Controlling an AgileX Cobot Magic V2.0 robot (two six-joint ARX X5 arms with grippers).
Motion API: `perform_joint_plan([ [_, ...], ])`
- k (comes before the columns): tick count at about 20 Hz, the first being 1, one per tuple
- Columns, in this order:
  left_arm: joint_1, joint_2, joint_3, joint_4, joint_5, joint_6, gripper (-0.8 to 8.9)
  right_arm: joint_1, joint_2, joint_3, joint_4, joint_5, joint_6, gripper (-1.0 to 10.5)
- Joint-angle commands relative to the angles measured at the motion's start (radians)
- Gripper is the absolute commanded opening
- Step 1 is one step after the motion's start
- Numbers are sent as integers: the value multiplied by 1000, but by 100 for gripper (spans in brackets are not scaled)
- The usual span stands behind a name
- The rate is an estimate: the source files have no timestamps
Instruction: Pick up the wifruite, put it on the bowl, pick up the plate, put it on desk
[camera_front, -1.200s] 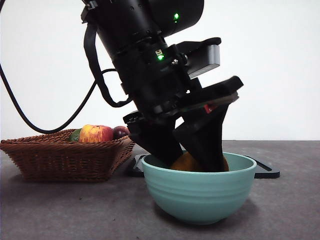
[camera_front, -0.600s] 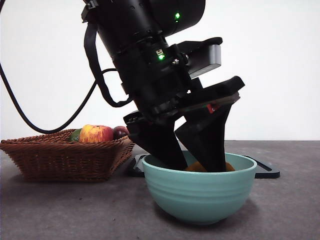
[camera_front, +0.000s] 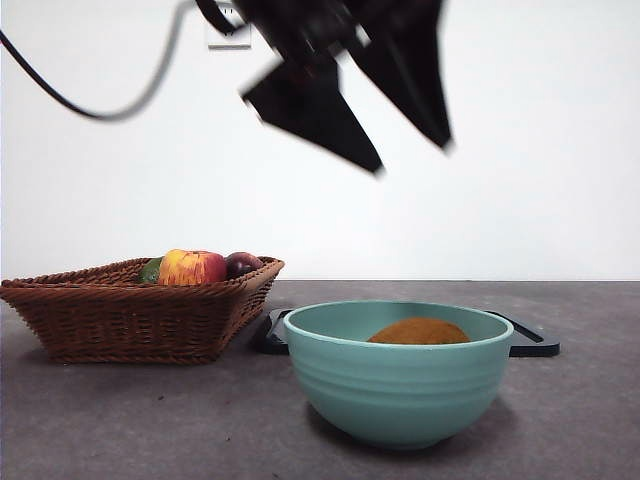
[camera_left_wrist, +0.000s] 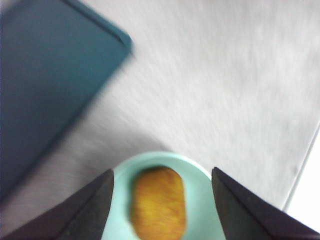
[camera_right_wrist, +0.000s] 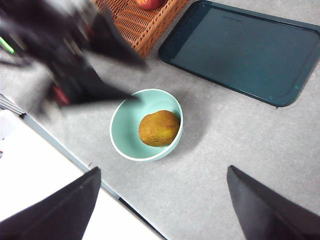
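I am seeing the left gripper (camera_front: 405, 145) hanging high above the bowl (camera_front: 400, 385), w/ its two black jaws spread wide apart and holding nothing. In the left wrist view the same gripper (camera_left_wrist: 162, 192) is looking down at a slant, and the picture is blurred. The kiwi (camera_left_wrist: 159, 202) is showing between the jaws but far under them, not touching.

The kiwi (camera_front: 419, 331) is lying inside the teal bowl, approx. in the middle; in the front view only its brown top is rising a bit over the rim. In the right wrist view the kiwi (camera_right_wrist: 159, 128) is resting on the bowl (camera_right_wrist: 122, 131) floor, a little toward one wall.

The right gripper (camera_right_wrist: 162, 200) is waiting high and to the side, jaws also wide open, nothing in them.

The bowl is standing on the grey desk (camera_front: 580, 420). Just behind it the black tray (camera_right_wrist: 240, 50) is lying flat. Beside the tray, the wicker basket (camera_front: 120, 315) is holding a red-yellow apple (camera_front: 192, 268) and a dark round fruit (camera_front: 241, 264).
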Motion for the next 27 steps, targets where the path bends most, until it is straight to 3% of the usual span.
perform_joint_plan([
  [1,51,-85,22,2,-2,-30,313,5,5,18,9,0,2,404],
  [7,277,-314,15,-171,7,-21,312,5,5,18,10,8,1,404],
  [12,422,-469,-119,-194,121,-21,312,5,6,18,14,8,1,404],
  [18,447,-614,-343,-204,389,-21,312,5,15,18,51,8,5,404],
  [21,447,-628,-358,-296,494,44,312,5,47,18,51,7,13,404],
  [27,447,-628,-358,-350,526,87,311,5,106,16,50,6,19,404],
])
